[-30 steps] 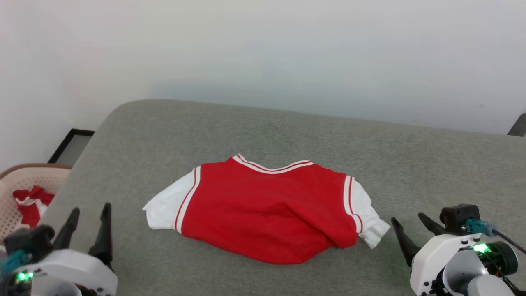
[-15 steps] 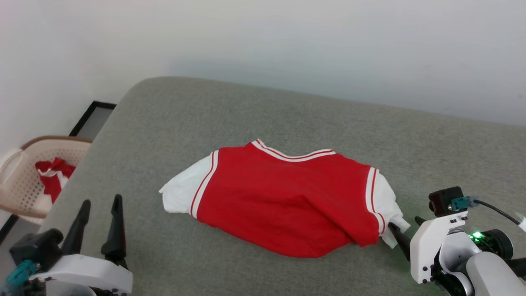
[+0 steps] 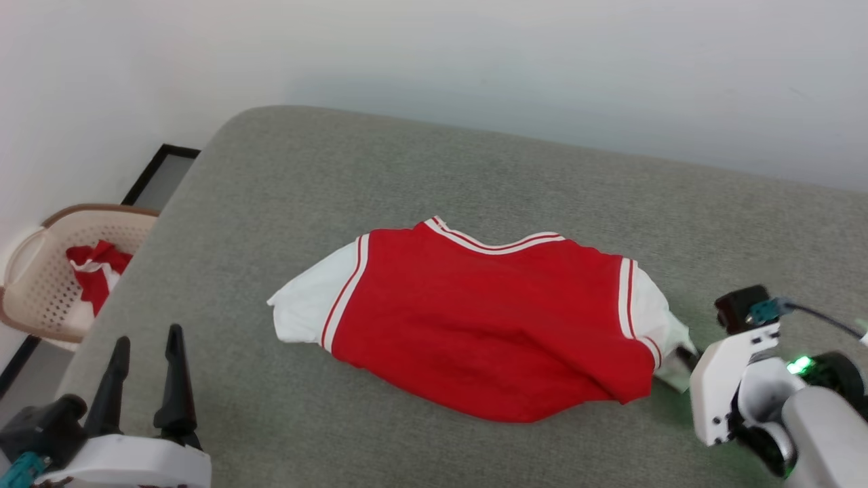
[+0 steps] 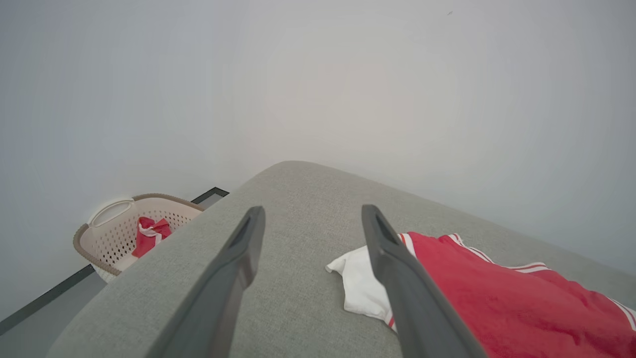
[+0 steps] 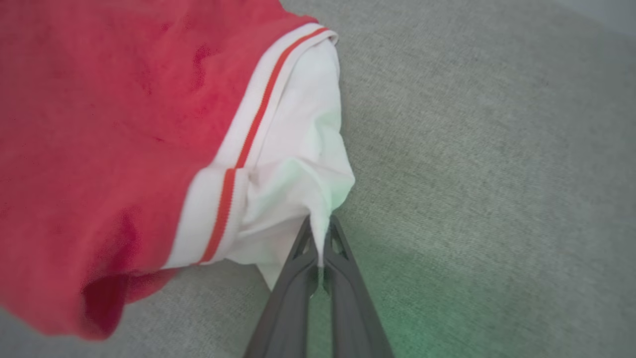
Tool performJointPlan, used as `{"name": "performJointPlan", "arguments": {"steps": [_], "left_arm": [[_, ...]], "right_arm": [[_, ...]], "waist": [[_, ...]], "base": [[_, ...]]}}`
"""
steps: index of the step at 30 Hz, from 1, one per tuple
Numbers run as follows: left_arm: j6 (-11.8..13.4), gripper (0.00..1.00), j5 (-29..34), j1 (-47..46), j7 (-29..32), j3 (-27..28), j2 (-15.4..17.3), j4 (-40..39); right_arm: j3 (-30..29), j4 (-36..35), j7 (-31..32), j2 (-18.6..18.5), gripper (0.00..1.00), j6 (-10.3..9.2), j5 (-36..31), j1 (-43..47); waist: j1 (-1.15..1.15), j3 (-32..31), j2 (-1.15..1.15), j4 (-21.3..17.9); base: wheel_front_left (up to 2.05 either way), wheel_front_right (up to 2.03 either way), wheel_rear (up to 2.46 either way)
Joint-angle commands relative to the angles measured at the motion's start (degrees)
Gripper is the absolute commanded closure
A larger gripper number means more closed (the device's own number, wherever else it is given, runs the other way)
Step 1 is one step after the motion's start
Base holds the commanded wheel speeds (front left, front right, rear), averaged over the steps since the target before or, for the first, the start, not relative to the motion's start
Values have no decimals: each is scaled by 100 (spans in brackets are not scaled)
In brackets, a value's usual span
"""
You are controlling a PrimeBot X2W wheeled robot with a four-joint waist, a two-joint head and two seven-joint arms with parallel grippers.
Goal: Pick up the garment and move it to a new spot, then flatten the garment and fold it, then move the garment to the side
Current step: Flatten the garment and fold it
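head view: the red shirt point(image 3: 488, 325) lies on the grey cushion point(image 3: 434, 169), with the left gripper point(image 3: 148, 337) at lower left

left wrist view: its fingers stand spread wide, holding nothing

right wrist view: the right gripper point(image 5: 318, 226) is pressed together, pinching the shirt's white sleeve edge

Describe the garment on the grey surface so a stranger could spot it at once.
Find the wide grey surface below the white wall. Near its middle lies the garment, red with short white sleeves and striped trim. Unlike the red cloth bunched in the beige basket, it lies spread out.
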Motion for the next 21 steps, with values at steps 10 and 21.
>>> {"name": "performJointPlan", "arguments": {"steps": [10,21], "left_arm": [[-199,0,312,156,-2,214,-213,-23],[-358,0,453,35,31,75,-268,136]], "right_arm": [[-165,-134,-44,-603,100,0,-75,-286],[-416,257,-9,-1249,100,-2,-117,-397]], "waist": [[0,-88,0,-317],[0,-130,0,-495]], "base": [[0,0,0],[0,0,0]]}}
